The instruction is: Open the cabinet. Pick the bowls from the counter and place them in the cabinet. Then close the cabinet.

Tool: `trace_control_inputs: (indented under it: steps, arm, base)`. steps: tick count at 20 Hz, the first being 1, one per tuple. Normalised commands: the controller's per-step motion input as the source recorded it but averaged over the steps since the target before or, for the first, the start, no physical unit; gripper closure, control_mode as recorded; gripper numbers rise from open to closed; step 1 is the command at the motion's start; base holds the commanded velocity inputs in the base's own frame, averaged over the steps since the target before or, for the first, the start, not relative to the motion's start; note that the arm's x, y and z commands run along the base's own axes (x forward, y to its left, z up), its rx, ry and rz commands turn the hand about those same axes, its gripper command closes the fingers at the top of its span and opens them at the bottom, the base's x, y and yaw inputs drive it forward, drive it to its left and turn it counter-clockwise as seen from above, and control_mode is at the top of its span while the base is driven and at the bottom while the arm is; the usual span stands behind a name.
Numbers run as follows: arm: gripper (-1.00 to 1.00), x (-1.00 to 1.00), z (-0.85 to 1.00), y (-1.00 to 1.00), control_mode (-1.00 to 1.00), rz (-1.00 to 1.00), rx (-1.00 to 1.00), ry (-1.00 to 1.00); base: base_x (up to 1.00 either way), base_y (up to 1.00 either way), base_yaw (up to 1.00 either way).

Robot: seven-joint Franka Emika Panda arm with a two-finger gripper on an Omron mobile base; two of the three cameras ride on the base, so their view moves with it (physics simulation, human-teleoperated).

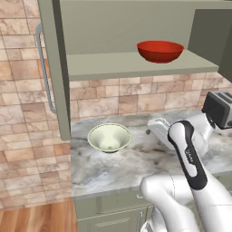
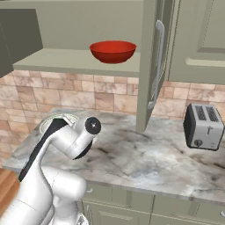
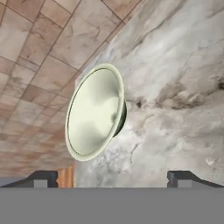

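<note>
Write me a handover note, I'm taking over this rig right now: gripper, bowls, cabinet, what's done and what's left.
Gripper: open, empty, facing the white bowl from a short way off.
White bowl: upright on the counter, near the brick wall, below the cabinet.
Red bowl: already on the cabinet shelf.
Cabinet doors: open.
Done: cabinet opened, red bowl stored.
Left: grasp the white bowl, shelve it, close the cabinet.

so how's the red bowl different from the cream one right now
The red bowl is glossy plain red; the cream bowl is pale with a dark green foot. The red bowl sits on the cabinet shelf; the cream bowl stands on the counter below. Both are round, upright, empty and similar in size.
</note>
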Motion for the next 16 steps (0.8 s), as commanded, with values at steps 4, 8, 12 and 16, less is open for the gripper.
trace_control_inputs:
  steps: [4, 8, 12, 16]
  arm:
    - [-1.00, 0.58, -0.21, 0.03, -1.00, 0.00, 0.12, 0.00]
    - [-1.00, 0.46, -0.20, 0.04, -1.00, 0.00, 0.12, 0.03]
    - [-1.00, 0.33, -0.22, 0.09, -1.00, 0.00, 0.12, 0.07]
    - [-1.00, 0.31, -0.20, 0.16, -1.00, 0.00, 0.09, 0.10]
  base:
    - [0.00, 0.00, 0.00]
    - [0.00, 0.00, 0.00]
    - [0.00, 0.00, 0.00]
    - [0.00, 0.00, 0.00]
